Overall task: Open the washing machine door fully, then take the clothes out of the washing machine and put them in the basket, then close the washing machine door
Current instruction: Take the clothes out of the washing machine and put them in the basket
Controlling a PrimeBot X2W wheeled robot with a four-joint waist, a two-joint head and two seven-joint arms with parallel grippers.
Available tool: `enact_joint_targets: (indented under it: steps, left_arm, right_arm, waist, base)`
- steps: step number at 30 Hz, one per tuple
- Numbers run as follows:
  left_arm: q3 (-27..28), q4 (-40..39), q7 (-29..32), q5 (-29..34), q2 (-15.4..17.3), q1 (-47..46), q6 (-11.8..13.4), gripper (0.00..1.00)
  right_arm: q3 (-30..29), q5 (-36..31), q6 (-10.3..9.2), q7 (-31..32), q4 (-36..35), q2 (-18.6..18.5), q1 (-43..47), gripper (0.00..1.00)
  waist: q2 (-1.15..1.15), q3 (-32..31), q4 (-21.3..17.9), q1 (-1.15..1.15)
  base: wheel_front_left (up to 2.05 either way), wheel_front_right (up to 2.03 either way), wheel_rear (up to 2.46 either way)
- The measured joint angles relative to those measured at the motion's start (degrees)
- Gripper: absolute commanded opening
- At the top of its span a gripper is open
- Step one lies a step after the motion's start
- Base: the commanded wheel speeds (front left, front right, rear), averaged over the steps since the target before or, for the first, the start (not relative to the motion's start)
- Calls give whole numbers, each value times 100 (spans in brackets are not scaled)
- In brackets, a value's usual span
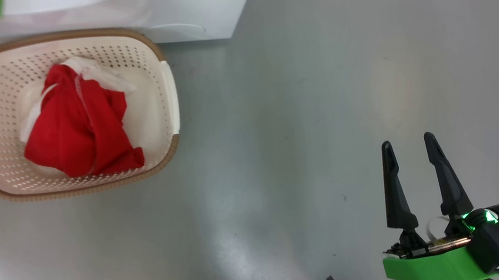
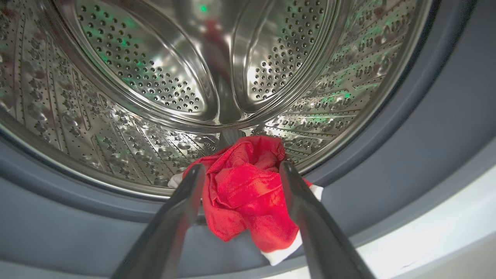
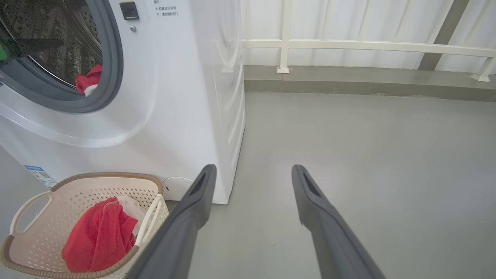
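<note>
Grey concrete floor, smooth and slightly shiny, with a white railing along the far wall. White washing machine standing on it, round opening uncovered, a small blue label low on its front. Just in front of the machine, on the floor, the basket: cream plastic with perforated sides and a brown woven-look rim. Inside the basket, a heap of red clothes with white parts showing at the top and edges.

Seen from the left wrist: steel drum, perforated and gleaming, ringed by a grey rubber seal. At the drum's front lip, spilling over the seal, a second red garment with white trim, crumpled, partly inside and partly hanging out. Left gripper at the opening, its two dark fingers spread wide, one on each side of that garment, not pinching it; whether either finger brushes the cloth, impossible to tell.

Right gripper well apart from machine and basket, over bare floor at the robot's right, fingers spread and holding nothing. From the right wrist, the same red garment visible at the lower edge of the machine's opening, and the basket low at the left.
</note>
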Motion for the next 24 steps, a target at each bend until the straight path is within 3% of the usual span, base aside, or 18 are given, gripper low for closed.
enact_joint_targets:
  steps: [10, 24]
  left_arm:
    - [189, 710, 695, -465, 336, -703, -277, 100]
    - [53, 1402, 1222, -616, 601, -1090, -343, 100]
  right_arm:
    - [154, 175, 1, 0, 68, 0, -197, 100]
    - [365, 258, 1, 0, 163, 1, -225, 100]
  waist:
    - [0, 251, -289, 0]
    - [0, 425, -578, 0]
  base:
    - [0, 0, 0]
    - [0, 0, 0]
